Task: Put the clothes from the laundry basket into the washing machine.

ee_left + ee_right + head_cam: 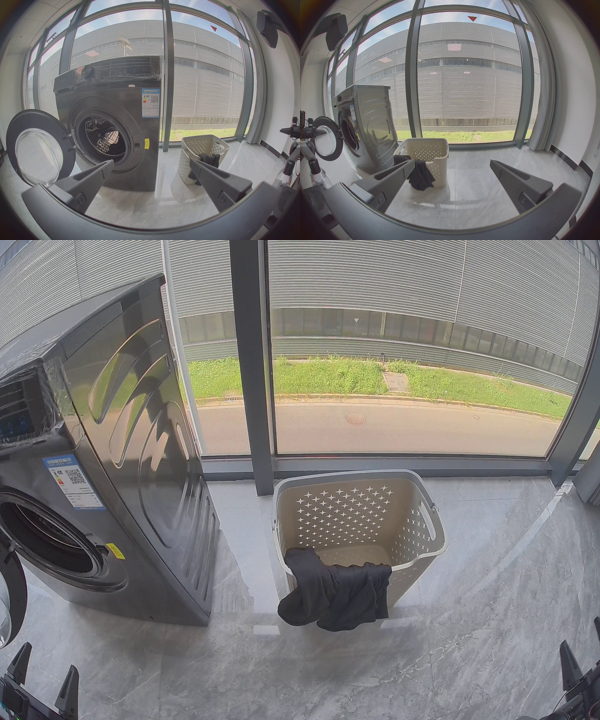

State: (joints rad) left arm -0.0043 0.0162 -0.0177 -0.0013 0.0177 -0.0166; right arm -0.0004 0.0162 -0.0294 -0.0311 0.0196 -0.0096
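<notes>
**Head view.** The washing machine (125, 459) is standing along the left edge of the grey stone floor (475, 615), by the window (406, 365). Its door (9, 596) is hanging open and its drum (50, 543) is showing dark. The laundry basket (359, 480) is sitting upright at the floor's far edge, just beside the window frame, near the machine's flank but apart from it. A dark garment (337, 593) is lying draped over the basket's near rim. A small part is resting inside and the larger part is hanging down the outer wall; whether it is touching the floor cannot be told. The left hand (49, 660) is hovering at the floor's near-left corner and the right hand (581, 640) at its near-right corner, both well apart from the basket.

**Left wrist view.** The left hand (151, 164) is holding its fingers (93, 178) spread wide, released, with nothing between them. It is facing the washing machine (125, 125), whose round door (37, 150) is standing swung aside, exposing the drum (103, 137). The laundry basket (203, 147) is standing beside the machine, the dark garment (209, 159) hanging over its rim.

**Right wrist view.** The right hand (451, 164) is likewise holding its fingers (518, 184) apart, released and grasping nothing. It is facing the laundry basket (425, 153), with the dark garment (420, 176) trailing down the wall nearest the hand.
</notes>
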